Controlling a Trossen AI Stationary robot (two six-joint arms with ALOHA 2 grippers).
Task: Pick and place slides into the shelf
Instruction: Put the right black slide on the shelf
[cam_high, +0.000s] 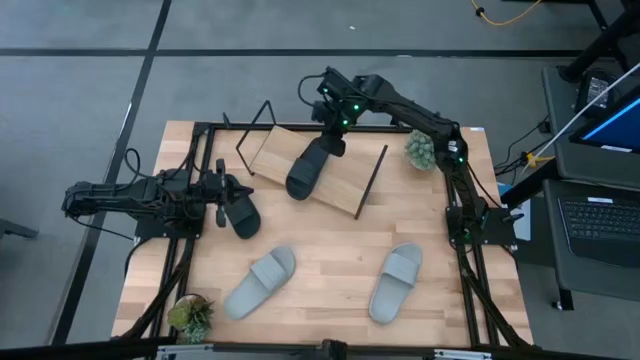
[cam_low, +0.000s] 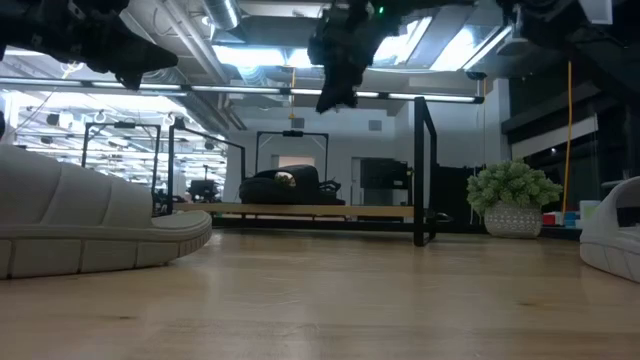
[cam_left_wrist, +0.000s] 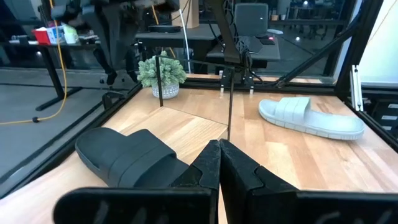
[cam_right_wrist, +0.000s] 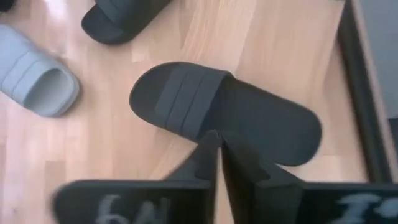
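Note:
One black slide (cam_high: 305, 165) lies sole-down on the shelf (cam_high: 345, 185), a tilted light-wood board on black wire legs near the table's far edge. My right gripper (cam_high: 335, 125) hovers shut above that slide's heel end (cam_right_wrist: 273, 127); the low view shows the right gripper (cam_low: 335, 85) well above the slide on the board (cam_low: 285, 185). The second black slide (cam_high: 240, 212) rests on the table at the left. My left gripper (cam_high: 225, 195) is shut just beside it, raised off the table, and this slide (cam_left_wrist: 130, 158) shows past its fingers. Two light grey slides (cam_high: 260, 282) (cam_high: 397, 282) lie on the near half.
A small potted plant (cam_high: 422, 150) stands by the shelf's right end, another plant (cam_high: 190, 315) at the near left corner. A black metal frame (cam_high: 455, 215) borders the table. Bare wood lies between the two grey slides and between them and the shelf.

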